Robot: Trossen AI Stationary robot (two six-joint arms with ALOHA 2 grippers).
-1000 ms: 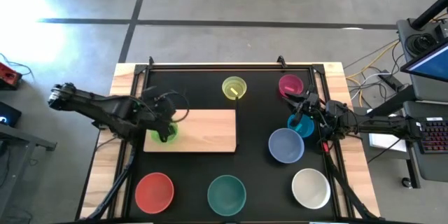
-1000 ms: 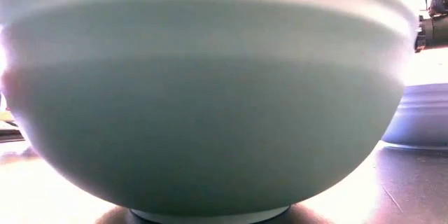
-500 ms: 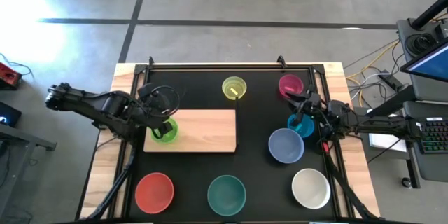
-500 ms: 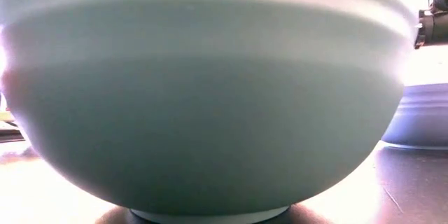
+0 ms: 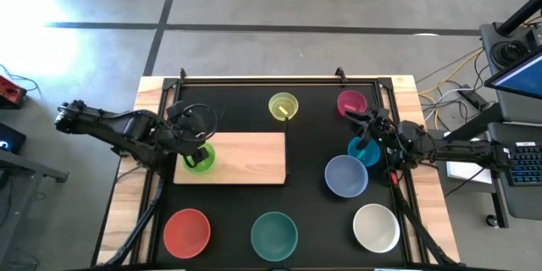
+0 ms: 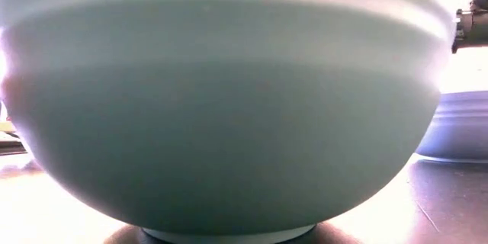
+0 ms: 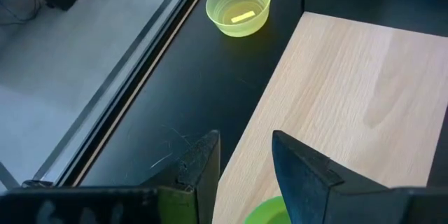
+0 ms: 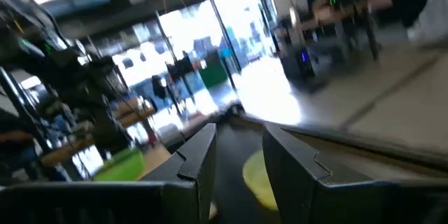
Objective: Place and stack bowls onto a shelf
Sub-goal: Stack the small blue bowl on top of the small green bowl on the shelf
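The green bowl (image 5: 200, 160) is now seen on the left end of the shelf (image 5: 250, 157), still partly covered by the left gripper (image 5: 195, 141), as it was a second ago. That gripper is still over the bowl. In the left wrist view its fingers (image 7: 199, 168) are held apart with only bare board between them, and the bowl's rim shows just below them. The bowl is therefore judged to be released and placed, so one of the eight is done.

Nothing else is changed. The right gripper (image 5: 366, 135) is kept at the far rim of the cyan bowl (image 5: 364, 152), just beside the pale blue bowl (image 5: 345, 175). Its fingers are parted, and only the yellow bowl, farther off, is seen between them in its wrist view. Whether the rim is touched cannot be told.

The yellow bowl (image 5: 283, 106), magenta bowl (image 5: 351, 102), white bowl (image 5: 375, 227), teal bowl (image 5: 273, 235) and red bowl (image 5: 186, 232) are left on the table, off the shelf. The cyan bowl is judged the likely next piece.
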